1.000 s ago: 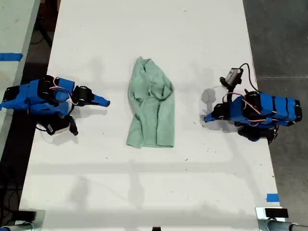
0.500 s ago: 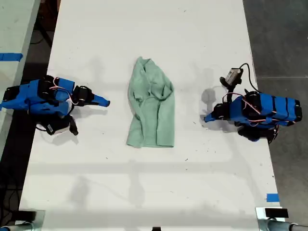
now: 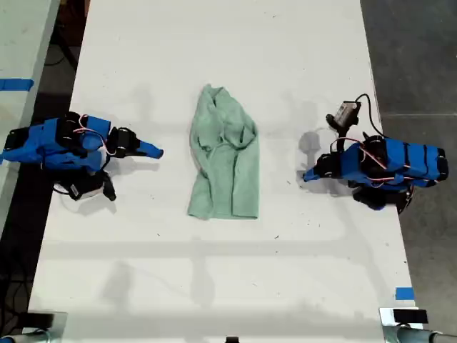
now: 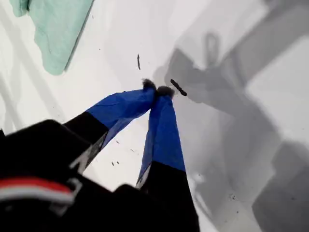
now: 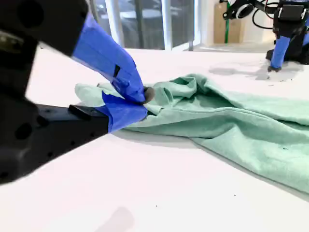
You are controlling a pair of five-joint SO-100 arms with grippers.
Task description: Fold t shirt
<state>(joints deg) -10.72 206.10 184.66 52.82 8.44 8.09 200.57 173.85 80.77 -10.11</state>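
Mint-green t shirt [image 3: 225, 153] lies crumpled mid-frame in the exterior view, unfolded; my first end effector [image 4: 157, 89] and my second end effector [image 5: 142, 100] sit clenched and empty, seemingly parked clear.

mint-green t shirt [image 3: 225, 157], white table [image 3: 214, 286]

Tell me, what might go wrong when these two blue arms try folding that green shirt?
1. The t shirt lies bunched and wrinkled on the table, so a pinch may catch several layers and the fold could come out crooked.
2. My first gripper and my second gripper both have shut jaws; reaching in like that would likely just push the cloth.
3. The arms face each other across the shirt and might bump if both reach for its middle.
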